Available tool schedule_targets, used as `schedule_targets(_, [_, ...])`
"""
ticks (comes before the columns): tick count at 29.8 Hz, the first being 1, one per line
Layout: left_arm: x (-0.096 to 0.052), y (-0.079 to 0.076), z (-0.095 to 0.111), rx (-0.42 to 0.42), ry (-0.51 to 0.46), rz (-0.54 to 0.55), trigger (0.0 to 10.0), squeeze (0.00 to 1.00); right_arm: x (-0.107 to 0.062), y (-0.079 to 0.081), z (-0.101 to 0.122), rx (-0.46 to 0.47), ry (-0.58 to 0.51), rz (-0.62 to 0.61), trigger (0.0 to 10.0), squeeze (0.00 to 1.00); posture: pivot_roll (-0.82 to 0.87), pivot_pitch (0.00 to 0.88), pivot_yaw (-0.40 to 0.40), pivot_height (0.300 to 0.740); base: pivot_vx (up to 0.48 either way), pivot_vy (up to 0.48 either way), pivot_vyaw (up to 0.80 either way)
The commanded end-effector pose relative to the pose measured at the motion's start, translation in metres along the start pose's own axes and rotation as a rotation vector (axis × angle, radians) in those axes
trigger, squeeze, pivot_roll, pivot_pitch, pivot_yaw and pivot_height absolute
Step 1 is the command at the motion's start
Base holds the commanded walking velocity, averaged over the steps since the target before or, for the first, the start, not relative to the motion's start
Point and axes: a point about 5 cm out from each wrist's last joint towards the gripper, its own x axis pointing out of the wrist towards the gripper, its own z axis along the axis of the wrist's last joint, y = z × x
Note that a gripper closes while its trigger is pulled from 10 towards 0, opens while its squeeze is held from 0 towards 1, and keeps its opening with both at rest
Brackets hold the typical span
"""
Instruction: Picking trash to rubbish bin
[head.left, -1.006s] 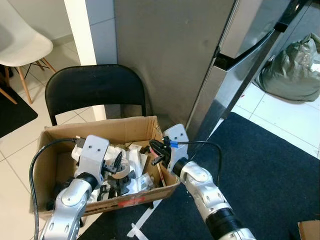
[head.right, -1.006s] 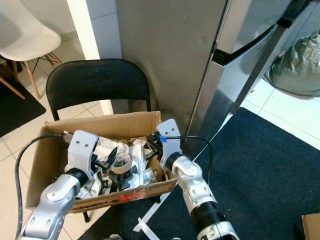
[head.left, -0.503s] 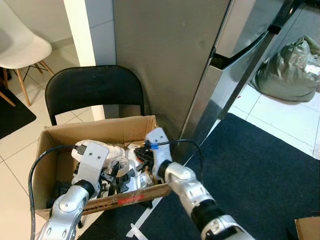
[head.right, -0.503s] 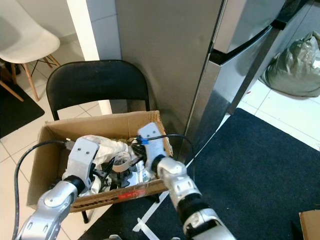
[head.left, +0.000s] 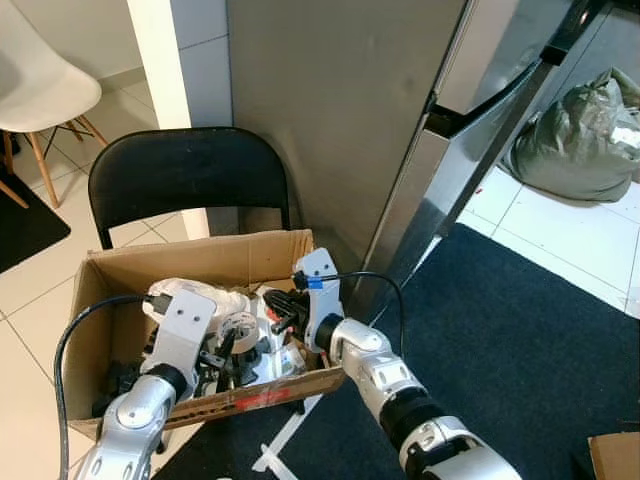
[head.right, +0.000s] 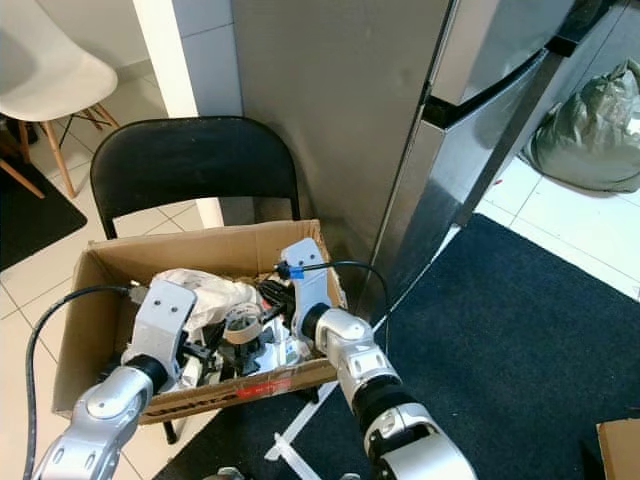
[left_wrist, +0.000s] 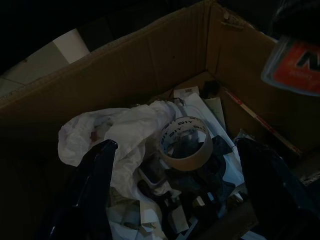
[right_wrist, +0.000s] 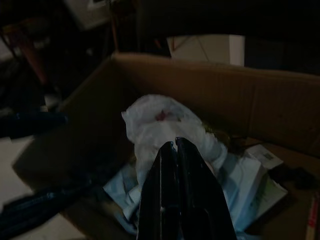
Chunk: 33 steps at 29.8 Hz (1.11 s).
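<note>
Right gripper (right_wrist: 175, 146) jaws closed, holding a red packet, above plastic bag (right_wrist: 165, 125). Left gripper (left_wrist: 175, 190) jaws wide, framing tape roll (left_wrist: 183, 143) in box (head.left: 200, 262).

Two silver jointed arms, black cables looped at lower left and centre, blue tag on right wrist plate (head.left: 313, 283), long black fingers (right_wrist: 175, 200).

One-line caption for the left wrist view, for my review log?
Left gripper, fingers spread wide, hovers over a tape roll and crumpled white plastic bag inside the cardboard box.
</note>
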Motion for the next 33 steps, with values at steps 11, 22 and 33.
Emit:
schedule_targets(11, [-0.001,-0.002,0.0,-0.008,0.008,0.001,10.0,0.0,0.037,0.044,0.041,0.169,-0.216,0.111,10.0,0.0,0.07,0.164,-0.076,0.74,0.0,0.0,0.0])
schedule_targets(22, [0.0,-0.002,0.0,-0.008,0.009,-0.001,10.0,0.0,0.041,0.053,0.051,0.219,-0.26,0.178,10.0,1.0,0.07,0.167,-0.075,0.74,0.0,0.0,0.0])
schedule_targets(33, [0.002,-0.003,0.001,-0.009,0.003,-0.008,10.0,0.0,0.039,0.052,0.051,0.182,-0.264,0.18,10.0,0.0,0.06,0.158,-0.072,0.74,0.0,0.0,0.0])
